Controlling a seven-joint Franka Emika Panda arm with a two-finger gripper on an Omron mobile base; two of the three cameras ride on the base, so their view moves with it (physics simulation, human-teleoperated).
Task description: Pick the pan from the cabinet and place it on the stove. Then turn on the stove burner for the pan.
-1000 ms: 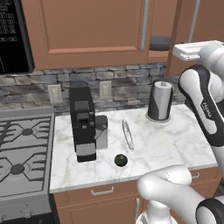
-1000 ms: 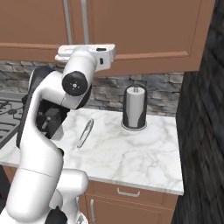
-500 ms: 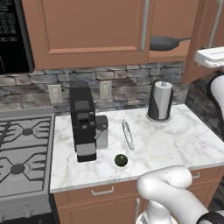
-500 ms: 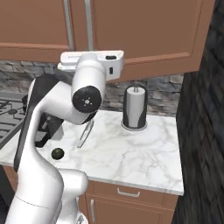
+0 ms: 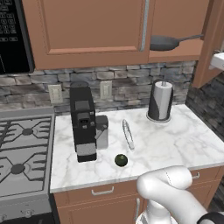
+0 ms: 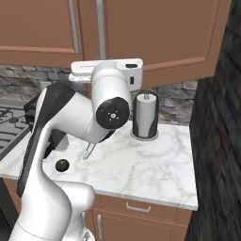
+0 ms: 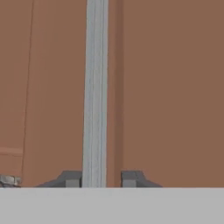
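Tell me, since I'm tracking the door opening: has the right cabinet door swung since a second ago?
Yes. The cabinet door has swung outward to the right, away from the closed left door, uncovering the pan on the shelf above the paper towel roll.

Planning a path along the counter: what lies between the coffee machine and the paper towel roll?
A slim metal utensil lies flat between coffee machine and paper towel roll, in left base view.

Base views share counter [image 5: 175,140], hand view close on cabinet [image 7: 166,87]

Matt reddish wood cabinet [image 5: 87,30], brushed metal handle [image 7: 95,87], glossy marble counter [image 5: 175,144].
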